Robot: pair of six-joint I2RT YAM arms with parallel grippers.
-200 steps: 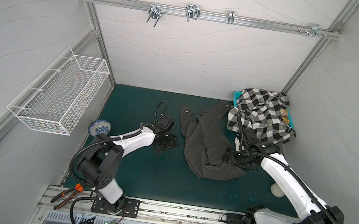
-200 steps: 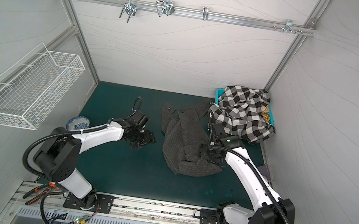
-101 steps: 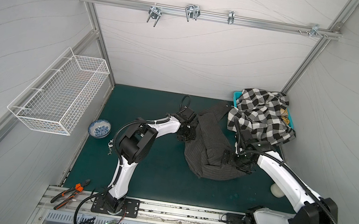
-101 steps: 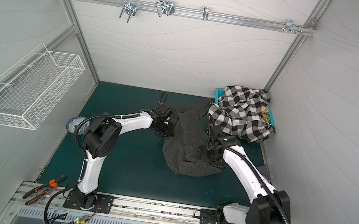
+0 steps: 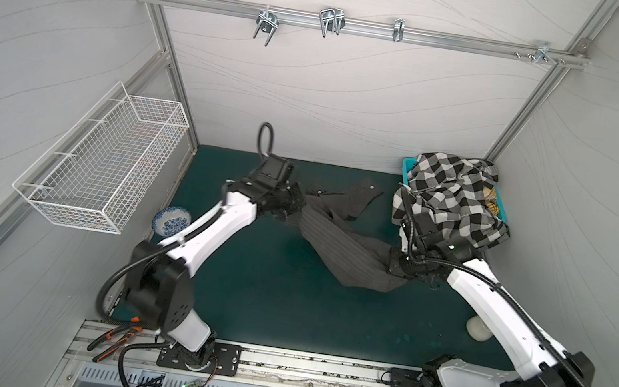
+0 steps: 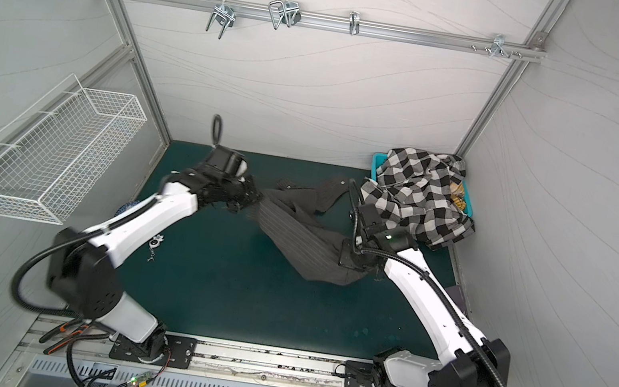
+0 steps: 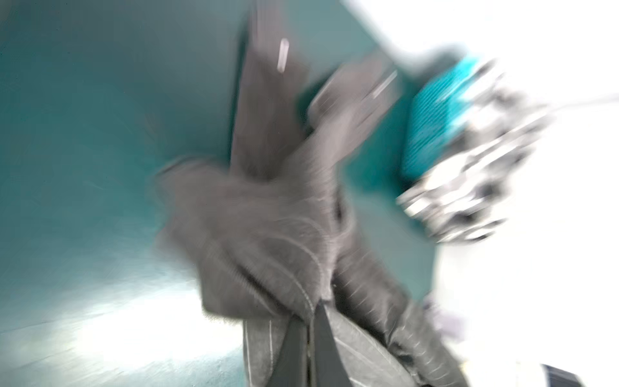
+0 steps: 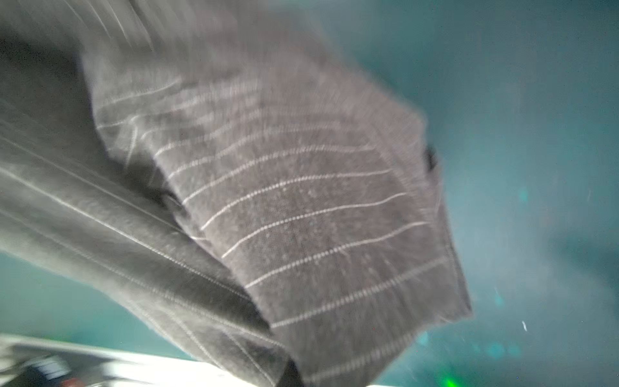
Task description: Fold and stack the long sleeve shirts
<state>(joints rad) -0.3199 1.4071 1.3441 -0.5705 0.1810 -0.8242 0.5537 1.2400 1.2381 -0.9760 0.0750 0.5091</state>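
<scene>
Over the middle of the green table [image 5: 262,292], the left pincer [image 5: 298,206] and right pincer [image 5: 394,265] are each clamped shut on the dark pinstriped shirt [image 5: 345,246], which stretches between them. Bare table lies open toward the front rail [image 5: 313,372]. At the far right corner, the checked shirt [image 5: 451,202] drapes over a teal basket [image 5: 409,165]. White walls [image 5: 336,93] enclose the space.
</scene>
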